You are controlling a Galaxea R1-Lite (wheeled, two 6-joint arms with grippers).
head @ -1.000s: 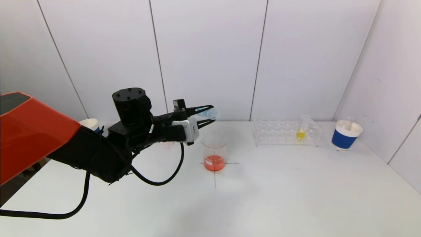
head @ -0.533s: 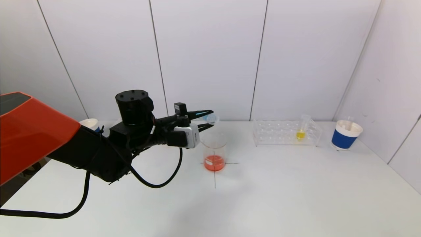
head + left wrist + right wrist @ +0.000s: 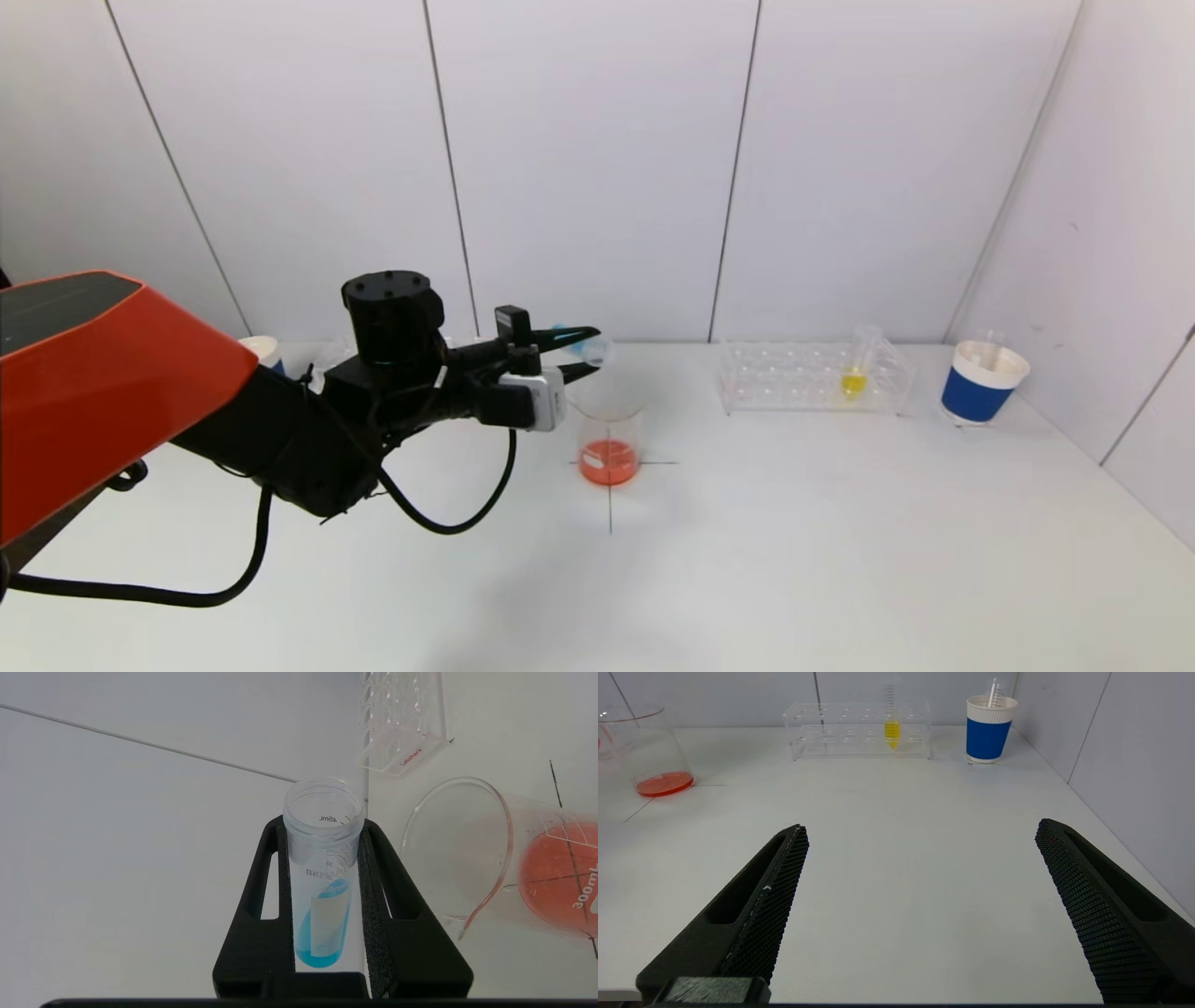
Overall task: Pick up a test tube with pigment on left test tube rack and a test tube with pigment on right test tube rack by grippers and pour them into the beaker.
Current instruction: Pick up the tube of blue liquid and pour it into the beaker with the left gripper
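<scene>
One white bench [image 3: 794,560] carries a clear rack [image 3: 803,378] with a yellow-pigment tube [image 3: 854,373] and, near its centre, the beaker [image 3: 609,446] of orange liquid. The left tool [image 3: 586,353], clamped on a blue-pigment tube [image 3: 322,882], has sunk lower, tube mouth above the beaker's rim. The right tool [image 3: 920,896] hangs apart over bare bench.

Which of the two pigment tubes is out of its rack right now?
The tube with blue pigment: the left gripper is shut on it near the beaker. The yellow-pigment tube stands in the right rack.
</scene>
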